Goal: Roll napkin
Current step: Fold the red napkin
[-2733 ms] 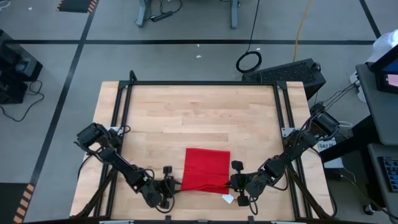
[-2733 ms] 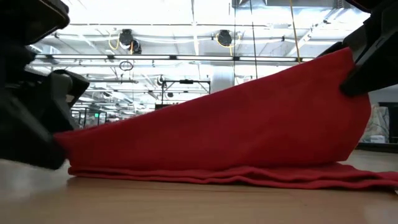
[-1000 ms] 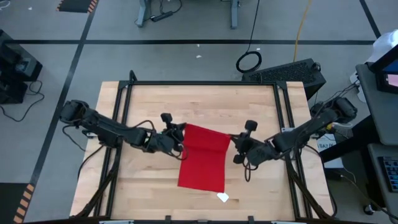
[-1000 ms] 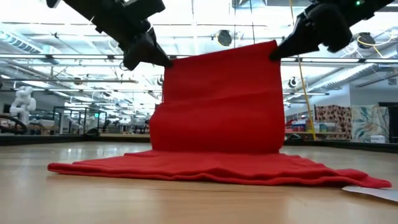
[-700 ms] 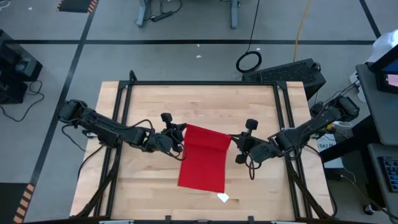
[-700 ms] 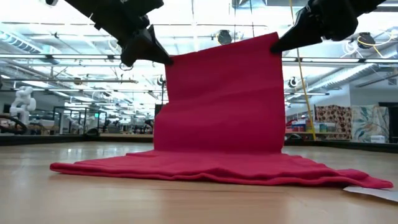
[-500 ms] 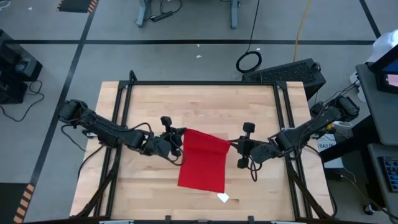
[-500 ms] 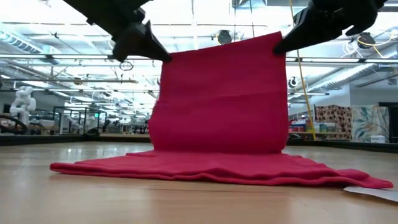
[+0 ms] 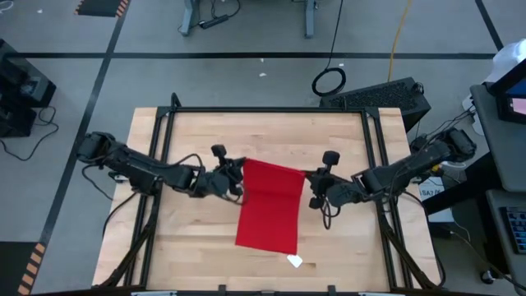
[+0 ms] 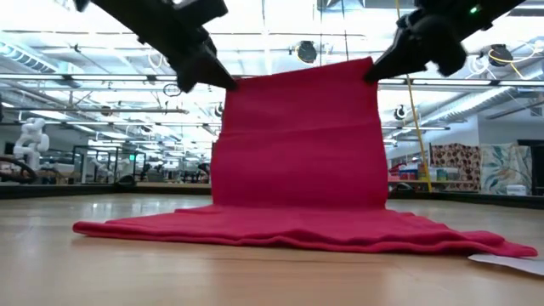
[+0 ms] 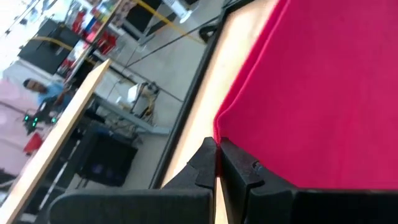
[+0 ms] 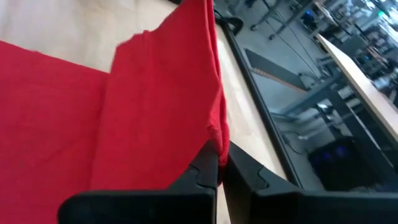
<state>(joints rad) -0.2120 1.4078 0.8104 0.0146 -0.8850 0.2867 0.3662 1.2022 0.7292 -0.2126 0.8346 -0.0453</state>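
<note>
Napkin (image 9: pixel 269 205) is sitting mid-worktop (image 9: pixel 205 140), with its far edge lifted off the wood and the near part lying flat, reaching toward the front edge. Left gripper (image 9: pixel 237 178) has its jaws pinched together on the far-left corner, right gripper (image 9: pixel 308 188) the same on the far-right corner, so the cloth hangs between them like a little curtain.

My take on doing this bit well: both corners want to travel at matching height and pace, because if one side leads, the roll goes conical. Keeping the top edge lightly taut should stop it sagging in the middle, though pulling too hard would probably drag the flat part across the wood. Laying the lifted edge down over the flat part in a tight curl looks like the sensible start.

Views differ a lot here. Overhead shows the layout, plus a small white tag (image 9: pixel 294 261) near the front right corner of the cloth. It flattens everything, so you can't really see the lift. Low view makes it obvious: the napkin (image 10: pixel 297 161) stands upright, with soft folds pooled along the base. Wrist views show the bite itself, the left gripper (image 11: pixel 217 163) and right gripper (image 12: pixel 219 163) each nipping only the very tip of a corner.
</note>
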